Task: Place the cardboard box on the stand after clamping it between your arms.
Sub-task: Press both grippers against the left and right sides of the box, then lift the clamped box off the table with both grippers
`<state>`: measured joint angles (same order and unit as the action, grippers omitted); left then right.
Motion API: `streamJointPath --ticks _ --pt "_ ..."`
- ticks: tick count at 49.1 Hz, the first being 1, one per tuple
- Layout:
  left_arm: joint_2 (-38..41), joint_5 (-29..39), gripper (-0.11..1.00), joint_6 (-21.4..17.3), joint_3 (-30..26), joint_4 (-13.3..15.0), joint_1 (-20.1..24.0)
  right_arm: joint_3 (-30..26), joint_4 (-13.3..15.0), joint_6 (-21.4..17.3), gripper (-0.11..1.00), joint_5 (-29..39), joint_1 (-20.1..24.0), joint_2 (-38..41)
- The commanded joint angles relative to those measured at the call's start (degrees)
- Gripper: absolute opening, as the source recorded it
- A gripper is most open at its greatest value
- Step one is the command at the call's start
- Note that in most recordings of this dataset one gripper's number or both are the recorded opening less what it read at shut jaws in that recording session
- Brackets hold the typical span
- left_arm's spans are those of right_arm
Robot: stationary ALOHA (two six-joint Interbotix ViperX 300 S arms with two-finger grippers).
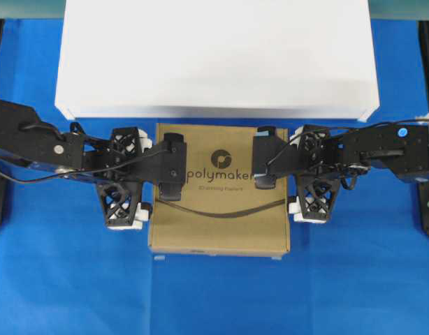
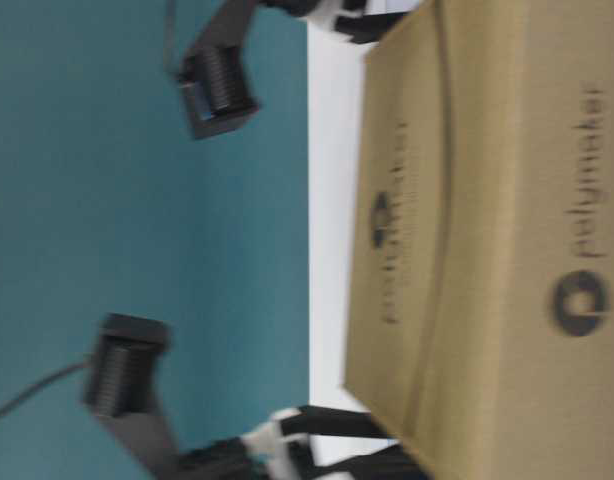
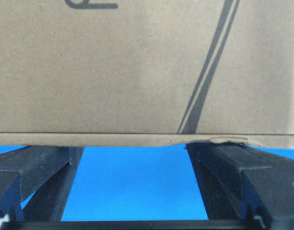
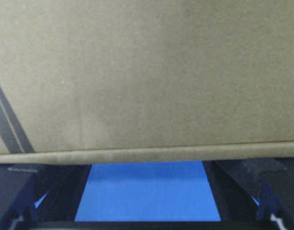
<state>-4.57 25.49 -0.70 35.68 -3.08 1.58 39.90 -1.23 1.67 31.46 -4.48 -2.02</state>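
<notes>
The brown cardboard box (image 1: 219, 209) with the "polymaker" logo lies just in front of the white stand (image 1: 218, 56), its rear edge by the stand's front edge. My left gripper (image 1: 150, 183) is open, with its fingers spread along the box's left side and their tips against it. My right gripper (image 1: 293, 178) is open and pressed the same way on the box's right side. In the left wrist view the box (image 3: 137, 67) fills the top above my gripper (image 3: 132, 146). The right wrist view shows the box (image 4: 147, 72) above my gripper (image 4: 147, 165). I cannot tell whether the box is off the mat.
A blue mat (image 1: 214, 300) covers the table around the box and stand. In the table-level view the box (image 2: 487, 240) is close up, with the stand (image 2: 332, 200) behind it and a teal wall (image 2: 137, 200) beyond.
</notes>
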Motion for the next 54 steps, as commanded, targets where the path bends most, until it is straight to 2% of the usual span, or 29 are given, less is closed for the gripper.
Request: streamJointPath --ticks 1,12,20,25,41,54 --pt "-3.8 1.8 0.82 -0.1 -8.2 0.2 -0.4 -8.5 -1.1 -2.1 0.97 3.2 -0.3 -3.9" --pt "-7.6 9.4 0.82 -0.2 -14.2 0.2 0.7 -17.1 -1.1 -2.3 0.97 14.6 -1.1 -7.5" --pt "-8.6 17.1 0.82 -0.4 -19.6 0.2 1.8 -21.8 -1.1 -2.3 0.97 18.2 -1.6 -8.4" --pt "-8.4 20.0 0.82 -0.6 -20.9 0.2 2.9 -23.0 -1.1 -2.2 0.97 18.4 -1.8 -8.2" --pt "-8.6 18.9 0.82 -0.4 -19.2 0.2 4.0 -23.1 -1.1 -1.8 0.97 18.1 -1.8 -8.3" --pt "-7.7 17.2 0.82 -0.5 -18.2 0.2 5.8 -23.2 -1.0 -1.3 0.97 14.5 -2.9 -8.0"
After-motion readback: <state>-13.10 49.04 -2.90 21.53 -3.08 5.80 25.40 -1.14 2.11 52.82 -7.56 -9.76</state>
